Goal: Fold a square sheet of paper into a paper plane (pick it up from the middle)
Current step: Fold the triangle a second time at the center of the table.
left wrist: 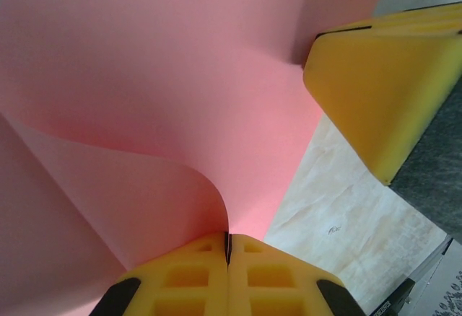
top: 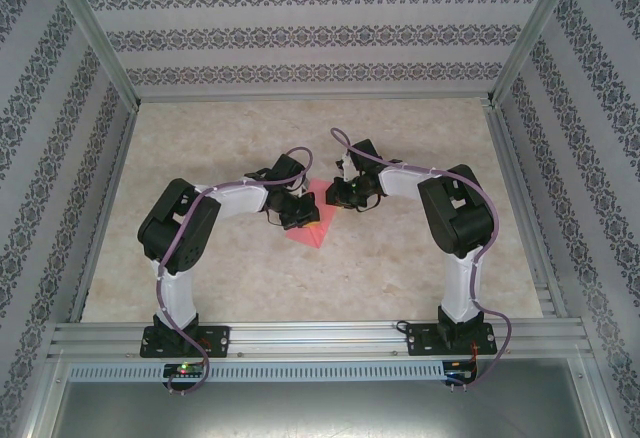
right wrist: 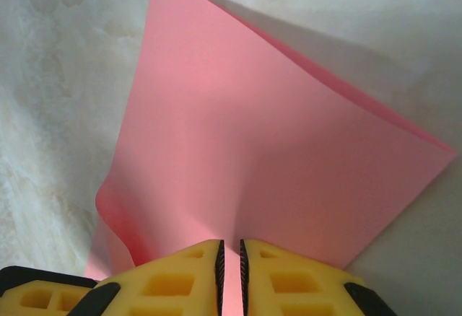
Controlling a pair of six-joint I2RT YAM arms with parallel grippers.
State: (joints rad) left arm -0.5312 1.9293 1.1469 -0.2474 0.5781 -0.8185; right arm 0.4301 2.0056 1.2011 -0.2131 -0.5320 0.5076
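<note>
Your worktop is a pale, marbled slab. Both arms reach in over its middle, the left arm bending in from one side and the right arm from the other. Between them, near the centre of the worktop, is the square sheet of paper, pink-red and plain. In the right wrist view it casts a shadow on the surface beneath, so I judge most of it is held up off the worktop. Whether its near corner touches down cannot be told from above.

Your left pincer is closed tight, its yellow pads meeting on the sheet, which curls away from the grip in a soft wave. Your right pincer is closed to a thin slit with pink showing inside it, but it does not have hold of the sheet. In the left wrist view, one of the right pincer's fingers sits against the paper's far side.

Expect this sheet to handle as light, thin and floppy. It bows under its own weight, will likely buckle if the pincers drift together, and could slip or tear if both grip it and pull apart. In the right wrist view it looks doubled over along its far edge, which suggests an early fold with no plane shape yet. Take hold close to an edge or crease, with little paper past the pads, and hold the span between the grips gently taut.
</note>
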